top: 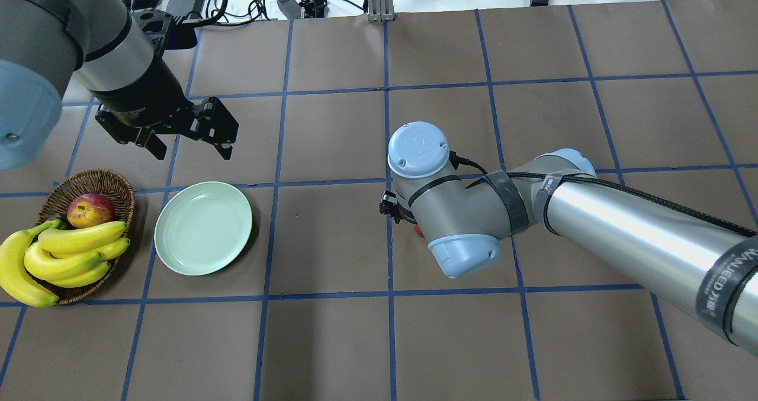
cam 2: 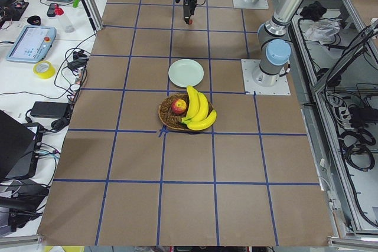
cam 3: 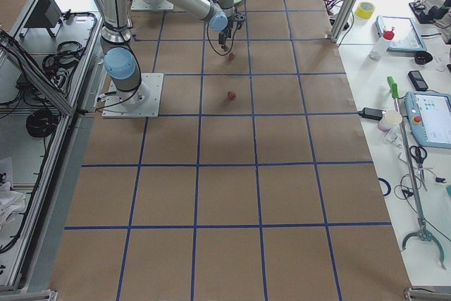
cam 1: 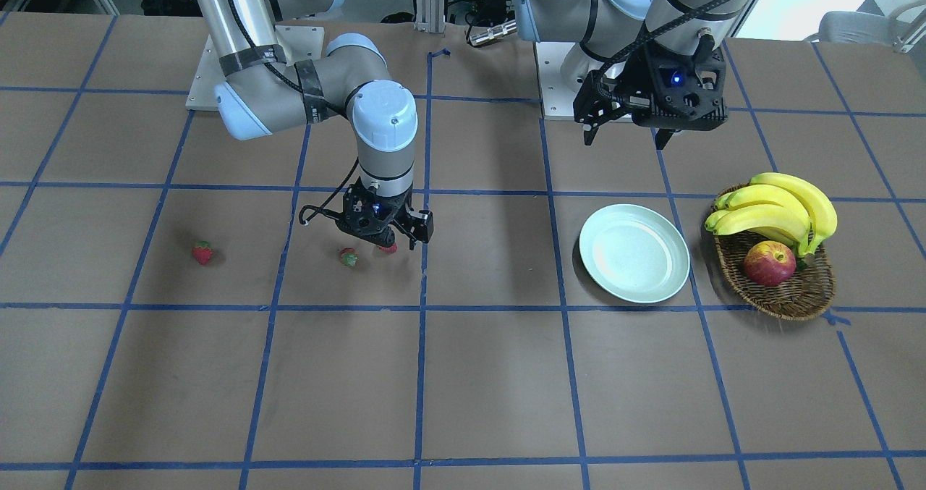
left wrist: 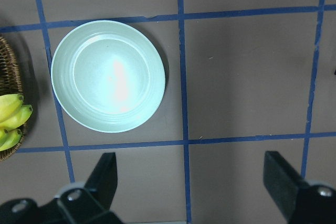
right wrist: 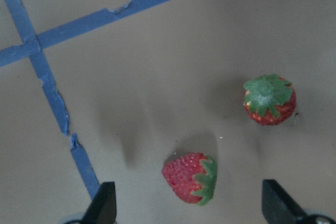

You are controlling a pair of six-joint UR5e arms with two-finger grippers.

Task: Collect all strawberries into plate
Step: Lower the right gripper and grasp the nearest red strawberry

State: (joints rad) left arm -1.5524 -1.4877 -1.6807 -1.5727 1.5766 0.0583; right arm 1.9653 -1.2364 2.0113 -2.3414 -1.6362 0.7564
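Three strawberries lie on the brown table. One strawberry (cam 1: 202, 252) sits apart at the right arm's side, a second strawberry (cam 1: 349, 258) near my right gripper (cam 1: 383, 238), and a third strawberry (cam 1: 388, 247) right under it. In the right wrist view that strawberry (right wrist: 190, 178) lies on the table between the spread fingers (right wrist: 102, 205), with its neighbour (right wrist: 269, 99) further off. My right gripper (right wrist: 190, 211) is open and holds nothing. The mint plate (cam 1: 634, 252) is empty. My left gripper (left wrist: 193, 182) hangs open above the table near the plate (left wrist: 108, 75).
A wicker basket (cam 1: 792, 298) with bananas (cam 1: 778, 208) and a red-yellow apple (cam 1: 769, 263) stands beside the plate, on its side away from the strawberries. Blue tape lines (cam 1: 422, 309) grid the table. Both arm bases stand at the table's robot side.
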